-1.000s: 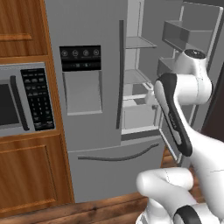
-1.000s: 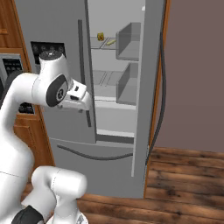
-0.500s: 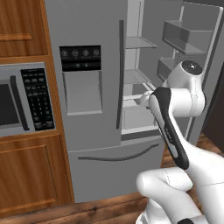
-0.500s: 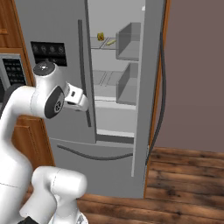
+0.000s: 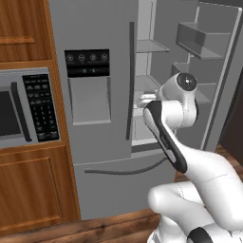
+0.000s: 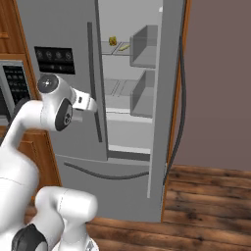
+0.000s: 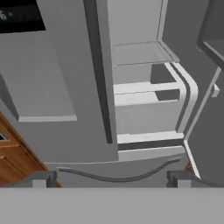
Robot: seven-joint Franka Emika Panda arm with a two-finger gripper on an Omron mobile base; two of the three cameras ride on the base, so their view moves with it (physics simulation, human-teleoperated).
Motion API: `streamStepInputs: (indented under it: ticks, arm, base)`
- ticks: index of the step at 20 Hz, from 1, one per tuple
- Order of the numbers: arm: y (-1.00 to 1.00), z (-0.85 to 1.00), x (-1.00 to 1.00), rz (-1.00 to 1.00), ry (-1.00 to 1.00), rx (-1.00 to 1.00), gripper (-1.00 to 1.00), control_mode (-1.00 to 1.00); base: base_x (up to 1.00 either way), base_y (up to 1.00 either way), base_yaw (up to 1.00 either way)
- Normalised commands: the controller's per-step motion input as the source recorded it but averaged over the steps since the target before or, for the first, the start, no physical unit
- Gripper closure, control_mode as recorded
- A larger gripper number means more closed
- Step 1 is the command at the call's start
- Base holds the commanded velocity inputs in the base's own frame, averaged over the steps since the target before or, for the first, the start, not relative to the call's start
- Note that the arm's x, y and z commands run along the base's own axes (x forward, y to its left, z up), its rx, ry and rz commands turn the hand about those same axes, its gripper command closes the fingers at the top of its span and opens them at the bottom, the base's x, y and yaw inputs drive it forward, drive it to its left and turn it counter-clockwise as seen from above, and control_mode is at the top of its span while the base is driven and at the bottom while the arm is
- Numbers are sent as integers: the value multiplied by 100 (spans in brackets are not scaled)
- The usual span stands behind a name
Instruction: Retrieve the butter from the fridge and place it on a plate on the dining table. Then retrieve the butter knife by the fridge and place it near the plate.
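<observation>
The grey fridge stands with its left door shut and its right door swung open. On an upper shelf inside lies the butter, a thin olive-yellow stick with a small yellowish lump beside it. My gripper hovers in front of the left door's inner edge, well below the butter and apart from it. In the hand view my gripper is open with nothing between its fingertips, facing the fridge and its lower shelves. The plate, dining table and butter knife are out of view.
A dark microwave sits in wooden cabinets left of the fridge. The open door with its grey bins stands to the right. Wooden floor lies in front, with a dark wall beyond the door.
The arm's elbow has dropped and swung left in front of the open compartment. The hand stays near the left door's edge, jaws still wide.
</observation>
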Motion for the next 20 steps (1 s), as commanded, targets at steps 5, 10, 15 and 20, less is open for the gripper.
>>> streamStepInputs:
  ticks: [5, 10, 15, 20]
  arm:
    - [26, 31, 47, 0, 0, -7, -100, -100]
    - [12, 2, 42, 0, 0, -2, -100, -100]
    - [0, 0, 44, 0, -5, 0, -100, -100]
    - [0, 0, 64, 0, -6, 0, -100, -100]
  base:
    - [0, 0, 0]
    - [0, 0, 0]
    - [0, 0, 0]
    - [0, 0, 0]
